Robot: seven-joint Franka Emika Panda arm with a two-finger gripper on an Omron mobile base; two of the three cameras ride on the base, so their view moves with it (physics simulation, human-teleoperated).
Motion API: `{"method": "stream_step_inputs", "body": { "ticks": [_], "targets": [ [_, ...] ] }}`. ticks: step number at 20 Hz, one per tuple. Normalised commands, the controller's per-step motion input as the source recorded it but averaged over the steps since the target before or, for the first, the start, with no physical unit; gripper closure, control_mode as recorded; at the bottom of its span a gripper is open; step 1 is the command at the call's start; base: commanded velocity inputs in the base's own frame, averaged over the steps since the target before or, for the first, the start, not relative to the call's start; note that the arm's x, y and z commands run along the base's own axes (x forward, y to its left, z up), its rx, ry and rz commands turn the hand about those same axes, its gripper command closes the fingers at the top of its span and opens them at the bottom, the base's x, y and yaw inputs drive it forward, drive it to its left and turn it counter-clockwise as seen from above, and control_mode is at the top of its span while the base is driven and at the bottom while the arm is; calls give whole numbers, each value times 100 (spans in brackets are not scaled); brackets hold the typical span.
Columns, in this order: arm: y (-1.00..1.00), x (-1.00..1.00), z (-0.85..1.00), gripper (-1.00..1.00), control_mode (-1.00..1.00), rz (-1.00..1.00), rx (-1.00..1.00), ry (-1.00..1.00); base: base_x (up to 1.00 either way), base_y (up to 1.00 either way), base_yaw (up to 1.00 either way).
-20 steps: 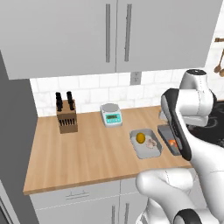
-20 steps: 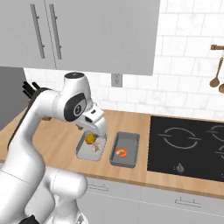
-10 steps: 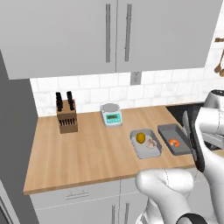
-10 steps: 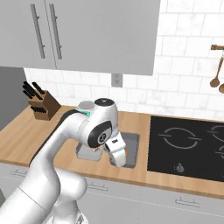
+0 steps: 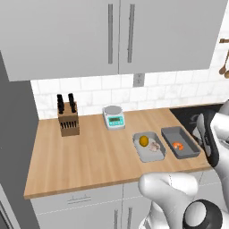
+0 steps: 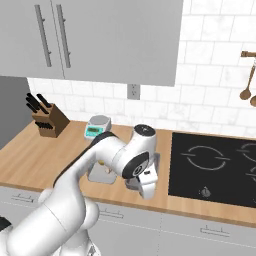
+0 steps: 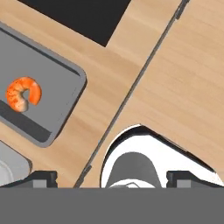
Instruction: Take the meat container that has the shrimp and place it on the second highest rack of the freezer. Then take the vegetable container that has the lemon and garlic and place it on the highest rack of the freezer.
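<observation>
Orange shrimp (image 7: 23, 93), dark grey meat container (image 5: 180, 142), yellow lemon (image 5: 143, 141), pale wood counter (image 5: 89, 152)

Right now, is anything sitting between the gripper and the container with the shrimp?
Nothing visible does. In the hand view the gripper hangs above the counter's front edge, and only bare wooden counter lies between it and the shrimp container. The container with the lemon sits on its far side, off the approach path.
</observation>
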Motion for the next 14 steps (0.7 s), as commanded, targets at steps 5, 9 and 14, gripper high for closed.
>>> {"method": "stream_step_inputs", "body": {
  "ticks": [5, 9, 14],
  "targets": [
    [-2, 47, -20, -100, -100, 0, 9, 0, 0, 0, 0],
    [0, 33, -33, -100, -100, 0, 9, 0, 0, 0, 0],
    [0, 27, -34, -100, -100, 0, 1, 0, 0, 0, 0]
  ]
}}
